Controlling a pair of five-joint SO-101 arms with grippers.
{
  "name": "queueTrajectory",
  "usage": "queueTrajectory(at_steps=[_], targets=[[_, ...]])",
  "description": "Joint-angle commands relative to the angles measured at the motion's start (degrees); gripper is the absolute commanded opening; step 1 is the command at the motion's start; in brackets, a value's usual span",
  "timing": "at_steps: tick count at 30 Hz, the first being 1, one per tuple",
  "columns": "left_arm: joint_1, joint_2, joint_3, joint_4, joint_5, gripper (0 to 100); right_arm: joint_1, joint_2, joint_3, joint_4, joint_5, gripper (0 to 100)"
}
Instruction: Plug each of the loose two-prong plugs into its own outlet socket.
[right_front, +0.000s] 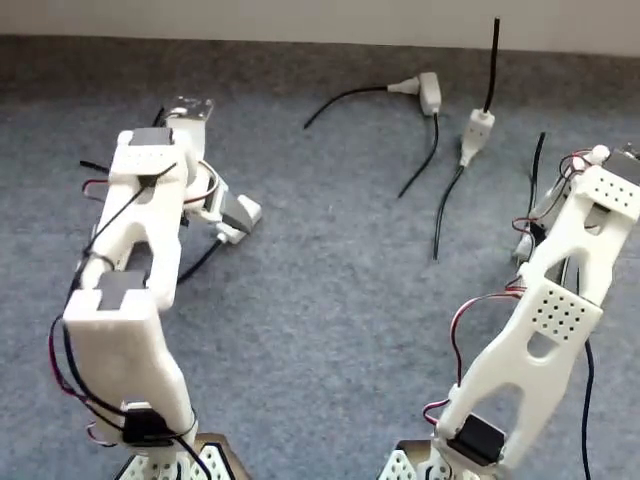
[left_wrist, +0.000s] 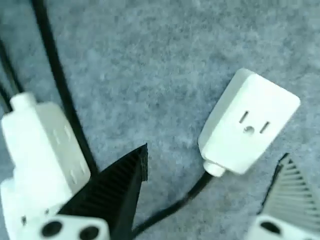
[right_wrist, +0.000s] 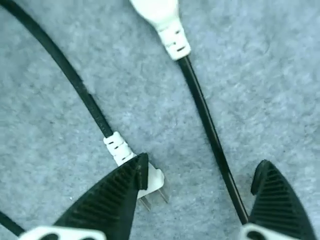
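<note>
The right fingers (right_wrist: 112, 197) stand apart. One hides part of a two-prong plug (right_wrist: 156, 181) on the grey desk (right_wrist: 60, 165), with its prongs just showing. A second white cord end (right_wrist: 161, 15) is cut off at the frame's edge. The left fingers (left_wrist: 117, 192), also apart, have one outlet socket (left_wrist: 250, 122) just ahead between them and a second socket (left_wrist: 40, 150) beside them. Two far cord ends (right_front: 430, 92) lie beyond, with open desk between the arms.

A robotics test bench is indicated: a table (right_front: 330, 320) covered in grey felt, on which two white plastic arms (right_front: 140, 230) with exposed wiring (right_front: 457, 335) are mounted.
</note>
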Motion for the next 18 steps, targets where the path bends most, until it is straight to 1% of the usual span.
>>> queueTrajectory(at_steps=[1, 4, 7, 10, 11, 15, 18], targets=[[0.9, 9.8, -17.6, 6.3, -6.5, 34, -0.7, -0.8, 1.8, 0.5, -3.9, 32.2], [1.7, 17.5, -30.9, 12.0, -10.5, 31, -0.7, 2.1, 2.3, -0.7, -5.2, 32.2], [2.7, 24.6, -41.5, 14.8, -10.6, 29, -1.6, 5.0, 0.6, -1.1, -5.2, 32.2], [3.6, 30.9, -49.7, 18.2, -10.7, 27, -2.9, 6.6, -2.3, 0.7, -5.2, 32.2], [4.1, 32.7, -52.0, 19.6, -11.1, 26, -3.3, 7.3, -3.6, 1.6, -5.2, 32.2], [5.8, 38.2, -58.5, 24.0, -16.4, 17, -4.1, 8.4, -5.8, 2.1, -5.2, 32.2], [5.8, 38.3, -58.8, 24.4, -16.7, 10, -4.1, 8.1, -5.8, 2.2, -5.2, 32.2]])
